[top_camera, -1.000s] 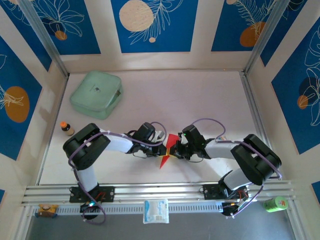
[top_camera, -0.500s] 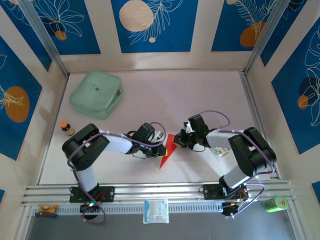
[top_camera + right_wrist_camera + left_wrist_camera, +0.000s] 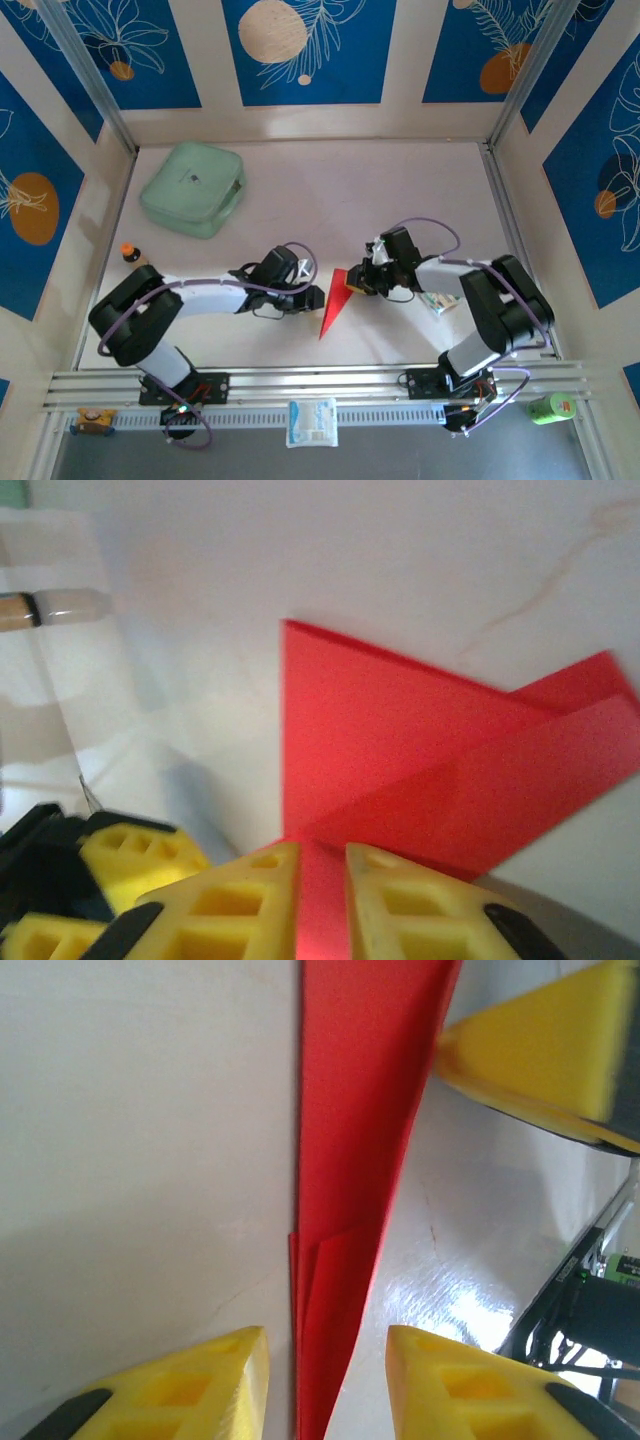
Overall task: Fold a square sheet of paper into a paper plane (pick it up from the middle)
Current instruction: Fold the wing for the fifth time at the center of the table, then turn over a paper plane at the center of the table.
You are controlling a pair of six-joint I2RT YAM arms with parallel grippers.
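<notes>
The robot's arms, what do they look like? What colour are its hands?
The left arm and right arm are white tubes with chunky black joints and loopy purple cables. The left hand and right hand have yellow fingers with square holes.

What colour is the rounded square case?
The case is mint green; top external view shows it best.

No legible text.
The white packet point(image 3: 311, 422) carries faint bluish print and the green can point(image 3: 551, 407) has a label (both too small to read); the blue wall panels point(image 3: 350, 60) bear only patterns.
</notes>
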